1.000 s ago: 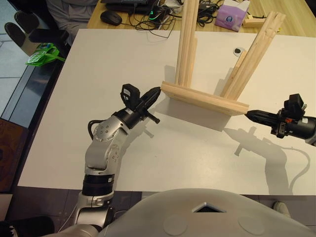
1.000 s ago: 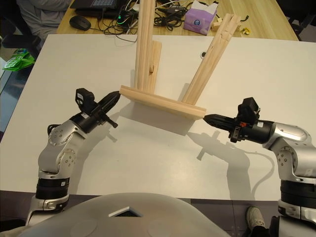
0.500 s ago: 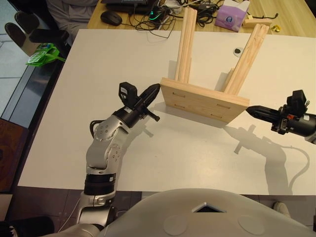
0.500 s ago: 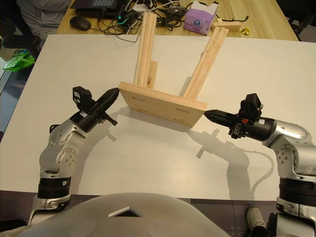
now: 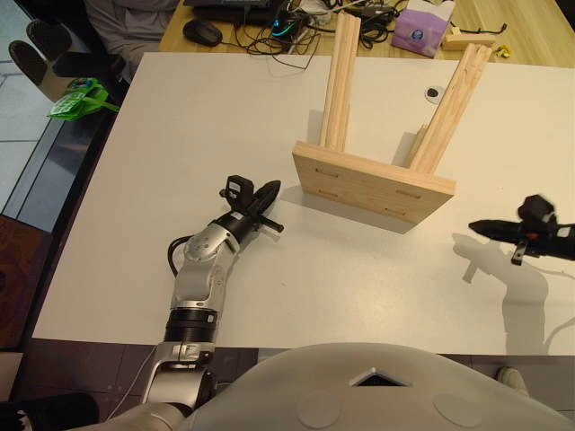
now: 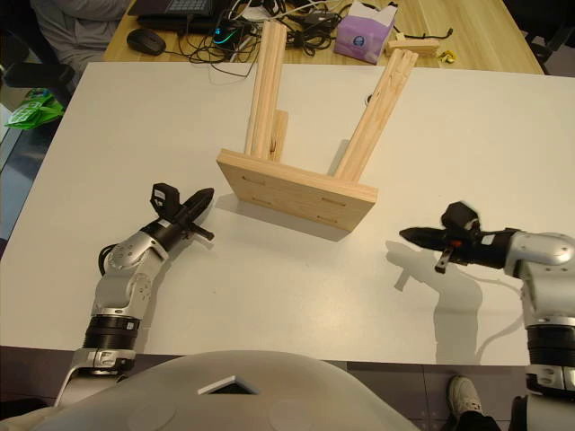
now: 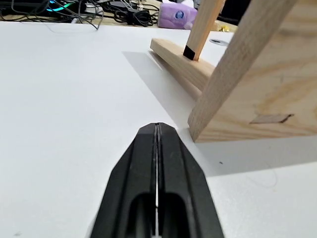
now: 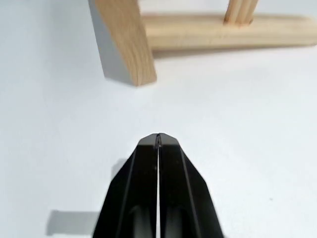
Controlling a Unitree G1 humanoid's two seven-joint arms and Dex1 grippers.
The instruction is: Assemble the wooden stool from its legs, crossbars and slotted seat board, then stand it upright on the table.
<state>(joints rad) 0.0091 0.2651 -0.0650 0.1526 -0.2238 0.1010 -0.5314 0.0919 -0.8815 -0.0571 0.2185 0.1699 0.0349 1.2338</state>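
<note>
The assembled wooden stool lies on its side on the white table (image 5: 180, 135). Its slotted seat board (image 5: 373, 186) stands on edge facing me, and its legs (image 5: 340, 76) point away toward the far edge, with a crossbar between them. My left gripper (image 5: 272, 188) is shut and empty, a short way to the left of the seat board's left end. My right gripper (image 5: 473, 225) is shut and empty, to the right of the board and nearer the front. The left wrist view has the shut fingertips (image 7: 157, 126) near the board's corner (image 7: 252, 89). The right wrist view has the board's edge (image 8: 126, 39) beyond its own shut tip (image 8: 158, 136).
Beyond the table's far edge are a purple tissue box (image 5: 423, 27), a loose wooden piece (image 5: 463, 38), a computer mouse (image 5: 201, 32) and tangled cables (image 5: 287, 22). A small dark round thing (image 5: 435, 92) lies on the table near the right leg. A green bag (image 5: 79, 97) hangs off the left side.
The stool tipped away from me until its seat face showed and its legs lay back. Both grippers then drew away from the seat board's ends, toward the table's front.
</note>
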